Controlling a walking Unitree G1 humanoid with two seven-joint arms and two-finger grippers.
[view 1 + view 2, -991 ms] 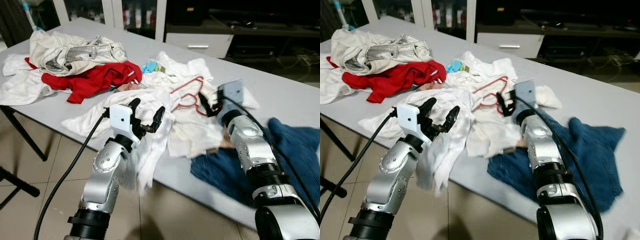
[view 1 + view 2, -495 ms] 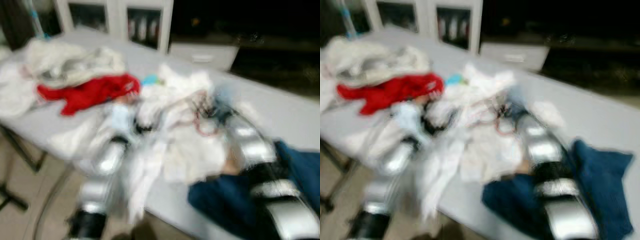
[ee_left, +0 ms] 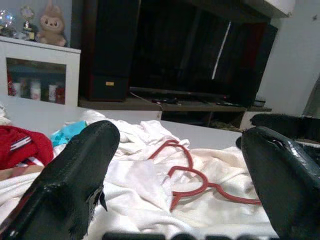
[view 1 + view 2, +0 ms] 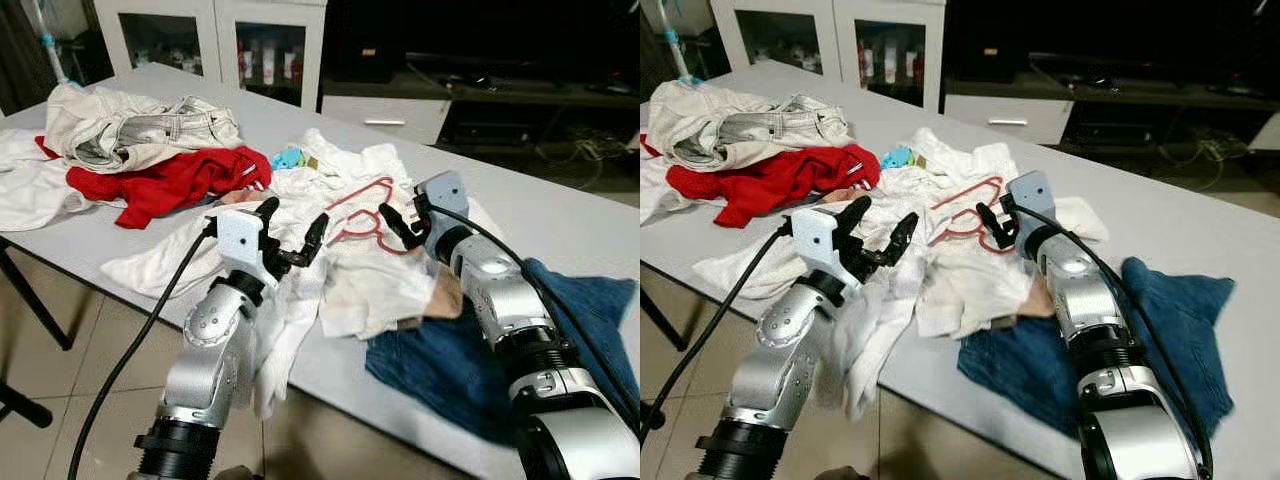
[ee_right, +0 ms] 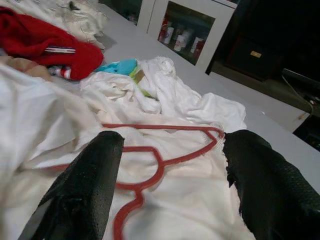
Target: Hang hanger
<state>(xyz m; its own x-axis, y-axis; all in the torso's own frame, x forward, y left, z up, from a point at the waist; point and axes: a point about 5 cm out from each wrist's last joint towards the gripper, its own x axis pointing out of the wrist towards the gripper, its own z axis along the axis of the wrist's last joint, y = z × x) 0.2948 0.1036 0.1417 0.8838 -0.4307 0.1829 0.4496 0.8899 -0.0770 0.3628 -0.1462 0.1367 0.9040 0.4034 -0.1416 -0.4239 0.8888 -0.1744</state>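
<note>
Right wrist view | right gripper [image 4: 405,218] jaws spread above red hanger [image 4: 362,212] | left gripper [image 4: 292,228] out of view | table [image 4: 560,210] bare beyond

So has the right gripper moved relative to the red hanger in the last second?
Cannot tell: the right gripper, fingers open, sits at the red hanger's near end on the white clothes, much as before; the camera shifted.
</note>
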